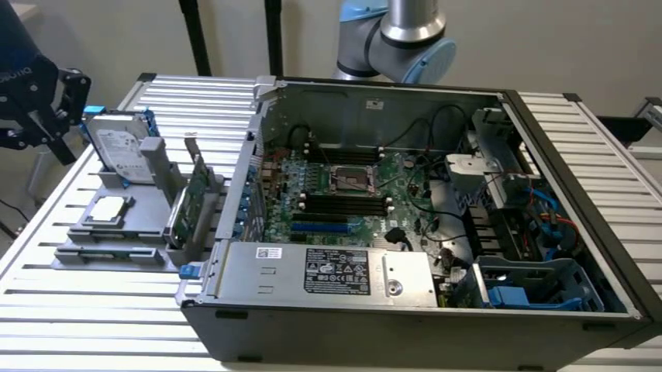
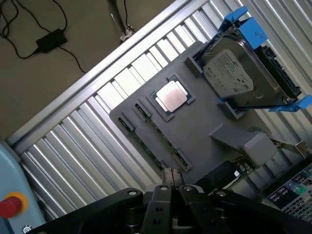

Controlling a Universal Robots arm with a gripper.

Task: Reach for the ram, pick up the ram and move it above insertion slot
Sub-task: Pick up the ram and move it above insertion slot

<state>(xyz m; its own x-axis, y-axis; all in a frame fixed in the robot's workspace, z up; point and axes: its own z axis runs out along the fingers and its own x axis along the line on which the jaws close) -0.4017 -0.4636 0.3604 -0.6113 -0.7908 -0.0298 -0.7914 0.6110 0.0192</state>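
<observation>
The ram (image 2: 150, 142) is a thin green strip seen edge-on, set in a slot along the edge of the grey parts holder (image 2: 204, 124). In the exterior view the ram (image 1: 108, 254) lies along the holder's near edge. My black gripper (image 1: 54, 122) hangs high at the exterior view's far left, beside the holder and well apart from the ram. In the wrist view the fingers (image 2: 169, 187) meet in the middle with nothing between them. The dark memory slots (image 1: 342, 203) lie on the motherboard inside the open computer case (image 1: 579, 232).
The holder also carries a silver hard drive with blue rails (image 1: 116, 146), a processor chip (image 1: 108, 208) and an upright green expansion card (image 1: 188, 203). The ribbed metal table (image 1: 93, 310) carries everything. A red button (image 2: 10, 204) and floor cables (image 2: 48, 39) lie beyond the table edge.
</observation>
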